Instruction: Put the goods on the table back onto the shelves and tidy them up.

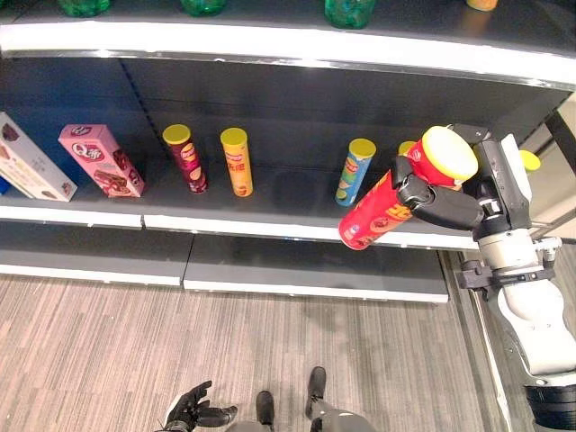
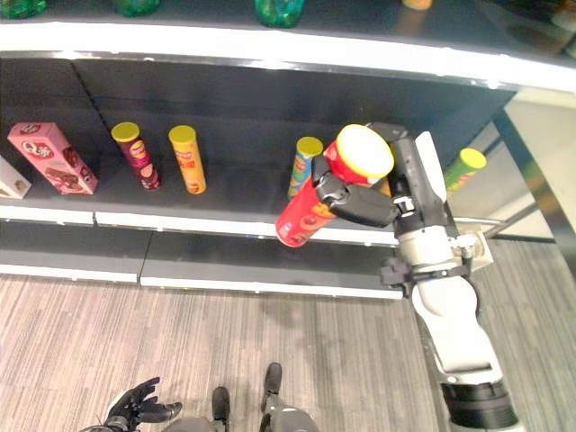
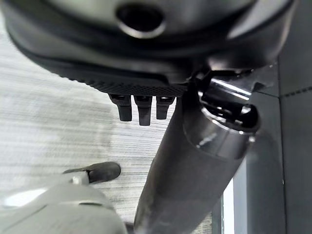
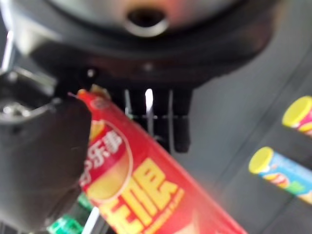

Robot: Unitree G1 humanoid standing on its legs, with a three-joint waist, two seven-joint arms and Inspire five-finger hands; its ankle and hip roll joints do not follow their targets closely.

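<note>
My right hand (image 1: 445,202) is shut on a red chip can (image 1: 378,214) with a yellow lid, held tilted in the air just in front of the middle shelf (image 1: 270,225). The same red can (image 4: 141,190) runs across my right hand's palm in the right wrist view. On that shelf stand a dark red can (image 1: 185,158), an orange can (image 1: 237,161), a blue can (image 1: 355,171), and a green can (image 2: 463,168) further right. My left hand (image 1: 193,409) hangs beside my legs, fingers relaxed and holding nothing.
A pink box (image 1: 101,160) and a white box (image 1: 31,162) lean on the shelf's left part. Green bottles (image 1: 349,11) stand on the upper shelf. A lower shelf (image 1: 297,270) juts out beneath. Striped grey floor (image 1: 135,351) lies in front.
</note>
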